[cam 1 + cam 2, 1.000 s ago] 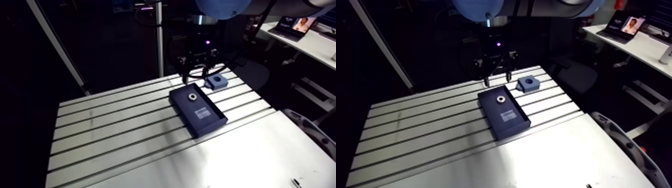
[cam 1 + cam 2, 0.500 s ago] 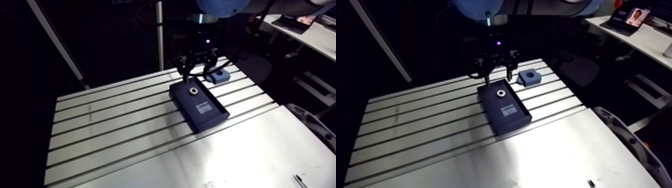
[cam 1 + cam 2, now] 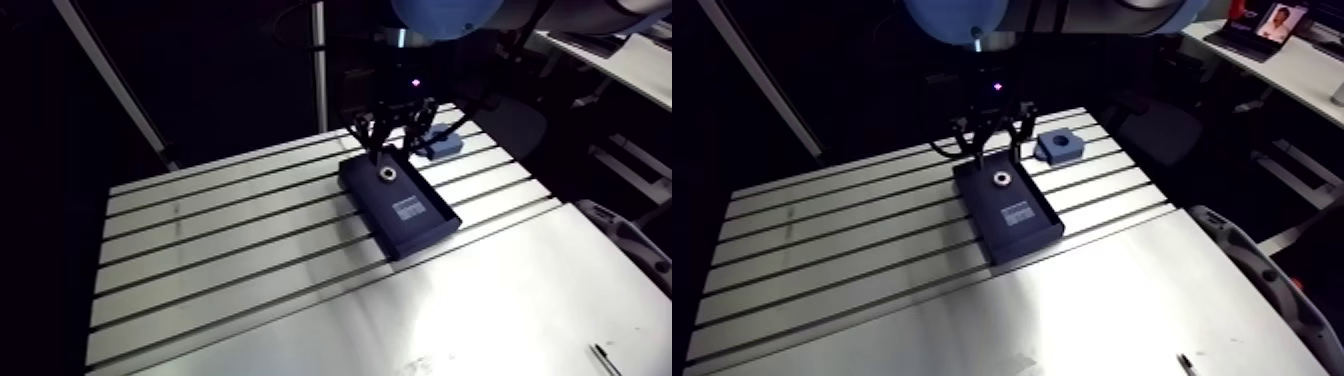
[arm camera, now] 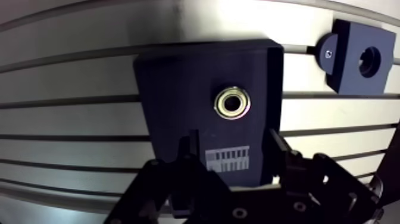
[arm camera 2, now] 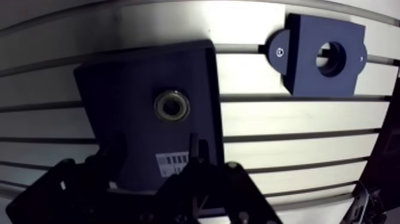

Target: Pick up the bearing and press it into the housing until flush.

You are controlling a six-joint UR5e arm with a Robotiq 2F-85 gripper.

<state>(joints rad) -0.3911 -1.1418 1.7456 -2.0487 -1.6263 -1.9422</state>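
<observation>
The bearing (image 4: pixel 232 103), a small metal ring, lies flat near the far end of a dark rectangular tray (image 4: pixel 172 89) that carries a white barcode label. My gripper (image 4: pixel 232 146) hangs open just above the tray, one finger on each side of the label, and the bearing sits slightly ahead of the fingertips with nothing held. The housing (image 4: pixel 357 56), a blue block with a round bore, rests on the table beside the tray's far corner. In the arm view the gripper (image 3: pixel 395 145) stands over the tray's far end (image 3: pixel 385 177).
The slotted aluminium table (image 3: pixel 220 250) stretches wide to the left of the tray. The smooth plate section (image 3: pixel 480 300) lies in front, with a small dark pen-like thing (image 3: pixel 600 358) at its near right edge.
The gripper has come lower and closer over the tray's far end, towards the bearing. The camera shifted with the arm. Tray, bearing and housing have stayed put.
</observation>
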